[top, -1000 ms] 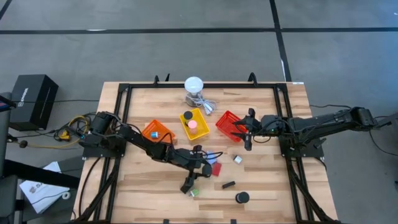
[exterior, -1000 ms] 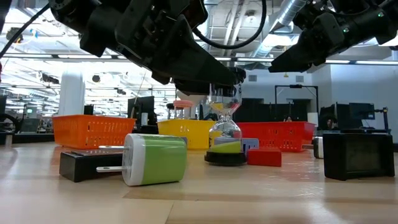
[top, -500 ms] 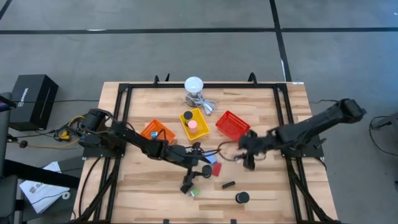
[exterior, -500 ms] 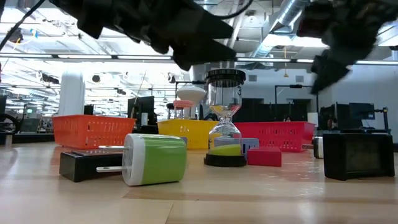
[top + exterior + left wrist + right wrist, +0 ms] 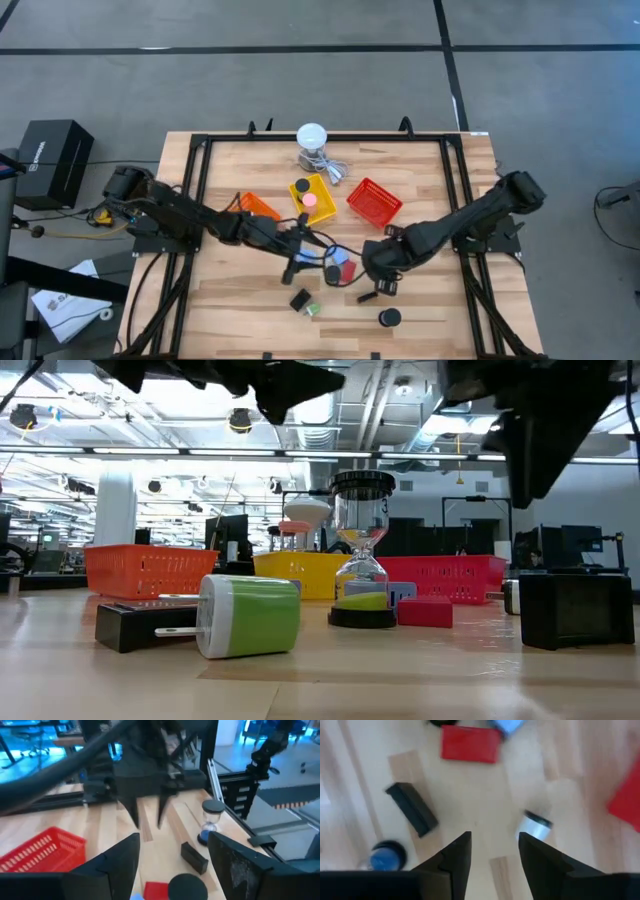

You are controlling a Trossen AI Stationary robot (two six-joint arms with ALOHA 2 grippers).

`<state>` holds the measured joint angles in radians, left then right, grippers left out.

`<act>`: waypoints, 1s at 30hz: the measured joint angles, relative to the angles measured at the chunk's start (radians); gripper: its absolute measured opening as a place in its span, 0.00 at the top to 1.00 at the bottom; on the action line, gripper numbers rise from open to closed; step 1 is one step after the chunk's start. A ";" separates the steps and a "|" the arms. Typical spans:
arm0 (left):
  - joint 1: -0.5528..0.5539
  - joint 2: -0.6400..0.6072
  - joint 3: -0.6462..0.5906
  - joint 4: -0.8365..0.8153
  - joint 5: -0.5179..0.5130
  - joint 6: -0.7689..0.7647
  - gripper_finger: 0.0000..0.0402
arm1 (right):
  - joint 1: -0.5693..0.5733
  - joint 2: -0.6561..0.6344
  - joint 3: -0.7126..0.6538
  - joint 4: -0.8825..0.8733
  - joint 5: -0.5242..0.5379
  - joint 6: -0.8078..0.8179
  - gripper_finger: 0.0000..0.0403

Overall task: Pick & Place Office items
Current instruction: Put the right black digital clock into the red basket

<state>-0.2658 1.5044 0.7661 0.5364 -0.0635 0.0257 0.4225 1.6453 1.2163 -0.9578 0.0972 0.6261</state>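
Red and blue blocks between grippers (small gap)

Right gripper (image 5: pixel 383 287) swung from red basket (image 5: pixel 375 202) toward 7 o'clock, now over black bar (image 5: pixel 367 297). Left gripper (image 5: pixel 298 262) pulled back toward 11 o'clock.

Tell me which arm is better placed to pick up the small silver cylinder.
Probably the right: its hand hangs open just above the silver cylinder. The left hand is farther off, near the red block.
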 joint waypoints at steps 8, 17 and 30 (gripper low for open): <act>0.012 -0.120 -0.130 -0.004 0.000 -0.003 0.45 | -0.024 0.126 0.146 -0.024 -0.029 -0.216 0.47; 0.011 -0.137 -0.159 -0.001 -0.020 -0.003 0.46 | 0.004 0.261 0.206 -0.010 -0.127 -0.288 0.39; 0.011 -0.137 -0.159 0.009 -0.023 -0.007 0.46 | 0.050 0.284 0.212 0.043 -0.197 -0.260 0.39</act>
<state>-0.2546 1.3670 0.6075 0.5452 -0.0868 0.0185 0.4724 1.9298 1.4280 -0.9151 -0.0994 0.3663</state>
